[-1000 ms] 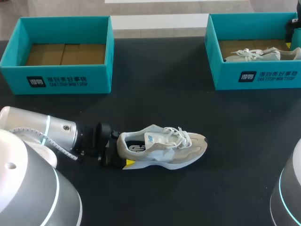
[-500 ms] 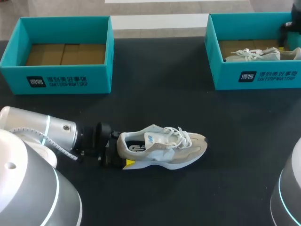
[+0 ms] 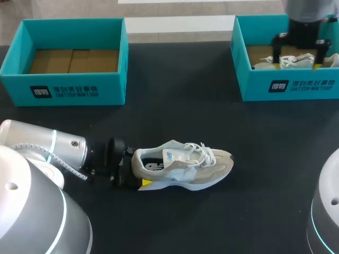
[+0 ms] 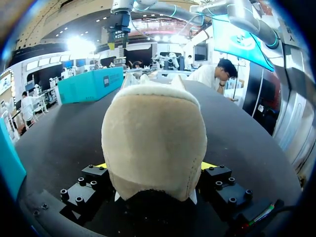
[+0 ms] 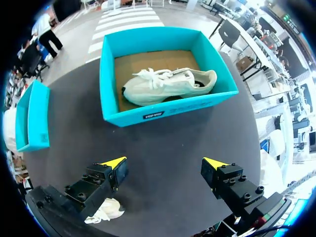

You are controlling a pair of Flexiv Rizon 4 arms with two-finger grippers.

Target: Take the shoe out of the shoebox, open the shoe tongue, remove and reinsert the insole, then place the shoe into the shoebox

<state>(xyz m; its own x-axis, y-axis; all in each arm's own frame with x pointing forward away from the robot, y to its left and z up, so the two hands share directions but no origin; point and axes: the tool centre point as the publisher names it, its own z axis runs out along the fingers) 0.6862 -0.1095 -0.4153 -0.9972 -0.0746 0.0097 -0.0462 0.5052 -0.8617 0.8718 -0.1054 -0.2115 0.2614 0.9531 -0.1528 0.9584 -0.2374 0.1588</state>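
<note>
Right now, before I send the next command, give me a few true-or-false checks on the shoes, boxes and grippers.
1. The left gripper is shut on the heel of the shoe lying on the table. True.
2. The left box holds a shoe. False: only its cardboard floor shows.
3. The right gripper is open and holds nothing. True.
4. Both shoes lie on the table. False: the second shoe lies in the right box.
</note>
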